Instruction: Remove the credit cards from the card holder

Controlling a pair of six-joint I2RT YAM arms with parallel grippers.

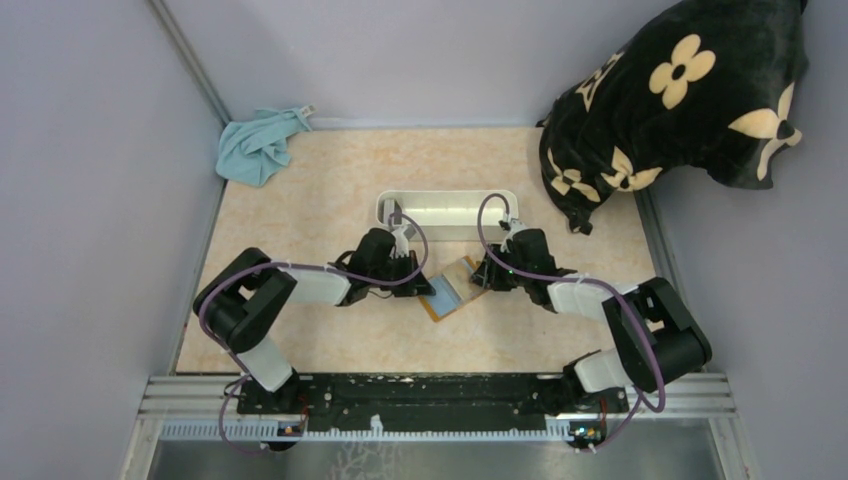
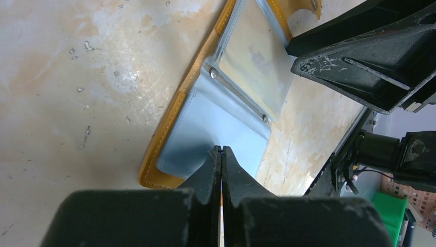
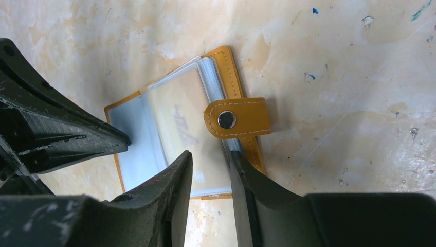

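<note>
Left gripper [image 2: 221, 150] first: its jaws are pressed flat together right at the near edge of the pale blue-grey card [image 2: 216, 121]. I can't tell whether they have the card itself, the clear sleeve over it, or nothing at all. Across from it, the right gripper [image 3: 211, 157] hangs with its jaws apart over the other side of the card holder [image 3: 230, 64], just short of the snap strap [image 3: 237, 118]. The card holder lies spread open on the table [image 1: 320, 200] between the two, with the tan-gold card [image 3: 177, 116] tucked in its sleeve. My worry is that nothing pins the card holder down. A pull from the left could drag the whole thing along, or tug sleeve and card together. Behind sits the white tray [image 1: 445, 213], then a blue cloth [image 1: 258, 145] and a flowered black cushion [image 1: 680, 100] at the back.
</note>
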